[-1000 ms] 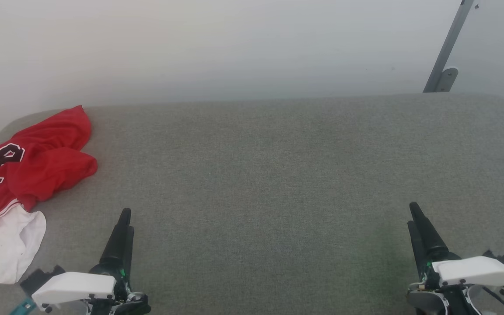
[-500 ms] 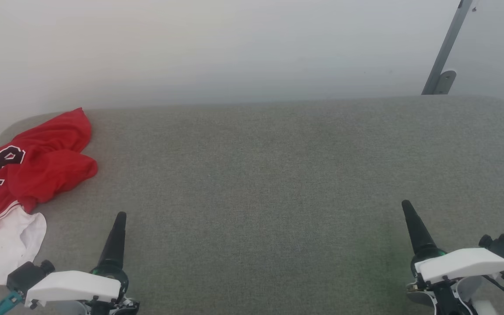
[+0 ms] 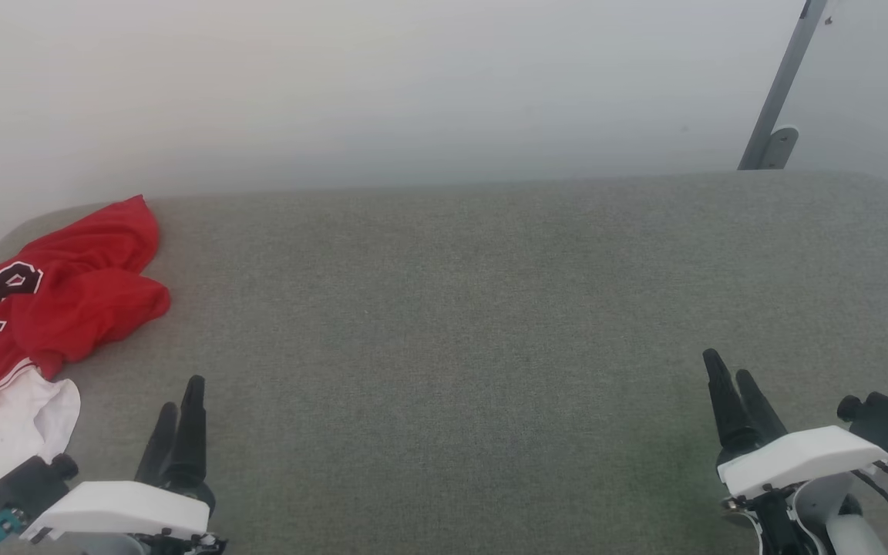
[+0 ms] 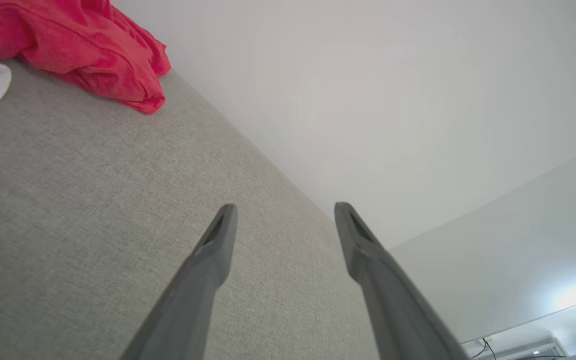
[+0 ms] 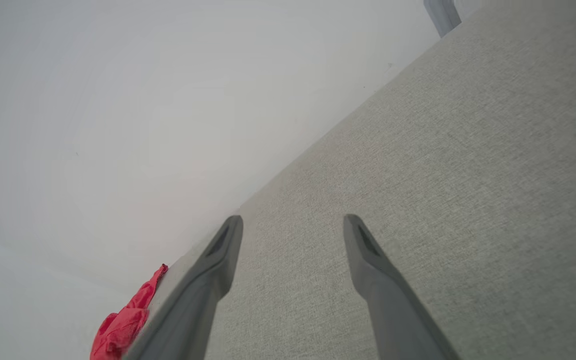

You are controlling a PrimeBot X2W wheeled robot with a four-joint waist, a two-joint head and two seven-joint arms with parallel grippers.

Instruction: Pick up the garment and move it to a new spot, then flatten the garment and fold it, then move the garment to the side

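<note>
The garment (image 3: pixel 51 308), a red jersey with black white-edged lettering and a white sleeve, lies crumpled at the far left of the grey fabric surface (image 3: pixel 452 308). Its red folds fill the top left corner of the left wrist view (image 4: pixel 83 55). A small red heap of it appears low on the left in the right wrist view (image 5: pixel 123 322). My left gripper (image 3: pixel 182 397) hovers at the lower left, right of the white sleeve, open and empty. My right gripper (image 3: pixel 729 366) is at the lower right, open, with nothing between its fingers.
A pale wall (image 3: pixel 413 85) runs directly behind the surface. At the upper right a grey metal bar (image 3: pixel 779 85) leans against it. The surface's rounded corners show at far left and far right.
Both wrists have rolled, so two fingers of each gripper now show side by side. The left gripper has shifted slightly left and down. The garment has not moved.
</note>
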